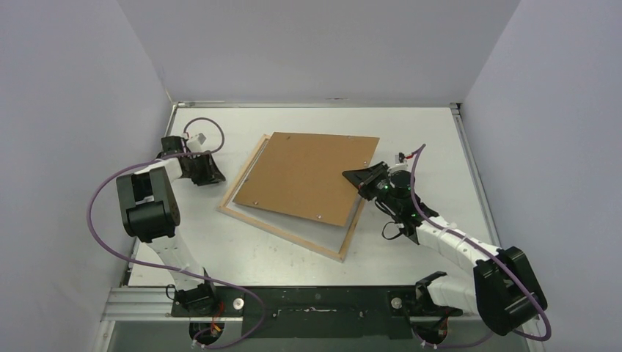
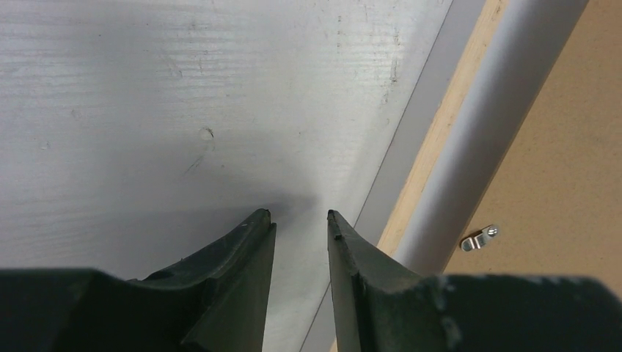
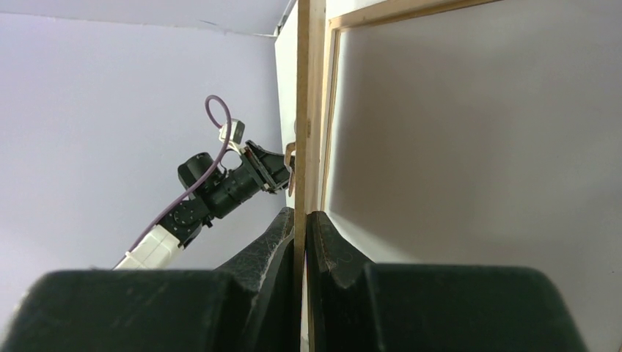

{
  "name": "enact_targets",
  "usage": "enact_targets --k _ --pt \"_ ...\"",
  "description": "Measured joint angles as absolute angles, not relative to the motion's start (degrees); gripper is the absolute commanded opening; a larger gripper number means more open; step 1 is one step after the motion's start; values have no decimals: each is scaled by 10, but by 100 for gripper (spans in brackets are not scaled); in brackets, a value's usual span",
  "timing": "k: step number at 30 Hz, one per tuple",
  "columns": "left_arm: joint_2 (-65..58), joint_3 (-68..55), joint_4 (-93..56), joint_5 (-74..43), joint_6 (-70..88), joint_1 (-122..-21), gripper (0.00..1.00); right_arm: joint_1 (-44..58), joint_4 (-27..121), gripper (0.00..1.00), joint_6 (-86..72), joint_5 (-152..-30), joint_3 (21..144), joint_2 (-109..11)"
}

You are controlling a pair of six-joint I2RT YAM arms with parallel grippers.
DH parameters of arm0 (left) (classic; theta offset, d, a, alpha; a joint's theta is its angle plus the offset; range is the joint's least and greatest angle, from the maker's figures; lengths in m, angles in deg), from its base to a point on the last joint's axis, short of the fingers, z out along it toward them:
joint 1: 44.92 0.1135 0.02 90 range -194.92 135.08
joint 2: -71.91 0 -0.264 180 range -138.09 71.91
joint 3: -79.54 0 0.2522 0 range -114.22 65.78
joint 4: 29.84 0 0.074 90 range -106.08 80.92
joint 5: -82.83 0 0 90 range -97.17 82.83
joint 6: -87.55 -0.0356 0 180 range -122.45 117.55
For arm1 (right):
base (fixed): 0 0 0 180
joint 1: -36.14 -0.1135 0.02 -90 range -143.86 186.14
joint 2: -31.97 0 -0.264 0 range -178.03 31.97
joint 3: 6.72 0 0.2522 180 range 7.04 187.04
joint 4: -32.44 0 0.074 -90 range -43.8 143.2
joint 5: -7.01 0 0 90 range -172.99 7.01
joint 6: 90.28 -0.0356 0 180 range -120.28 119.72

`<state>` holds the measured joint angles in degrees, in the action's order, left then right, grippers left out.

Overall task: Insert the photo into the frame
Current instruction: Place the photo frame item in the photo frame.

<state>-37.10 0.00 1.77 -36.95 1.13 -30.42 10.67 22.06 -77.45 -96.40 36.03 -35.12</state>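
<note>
Fingers point(image 3: 282, 242) of right gripper point(image 3: 301, 214) clamped on right edge of brown backing panel point(image 1: 308, 176). Left gripper point(image 2: 297, 215) fingers point(image 2: 253, 238) apart, nothing between, over table point(image 2: 147, 110) left of frame point(image 1: 279, 232). Frame flat at centre of top view, panel skewed over it. Photo not made out.

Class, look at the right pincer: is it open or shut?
Shut. In the wrist view the right pincer clamps the thin edge of the brown board, no gap either side.
</note>
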Motion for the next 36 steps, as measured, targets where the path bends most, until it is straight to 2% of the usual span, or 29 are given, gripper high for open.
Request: enact_targets --k 21,36 --pt "-369 19 -10 -385 12 -317 24 83 188 5 -780 -948 357 -390" --pt "-362 32 -12 -392 13 -333 23 76 177 5 -780 -941 356 -399"
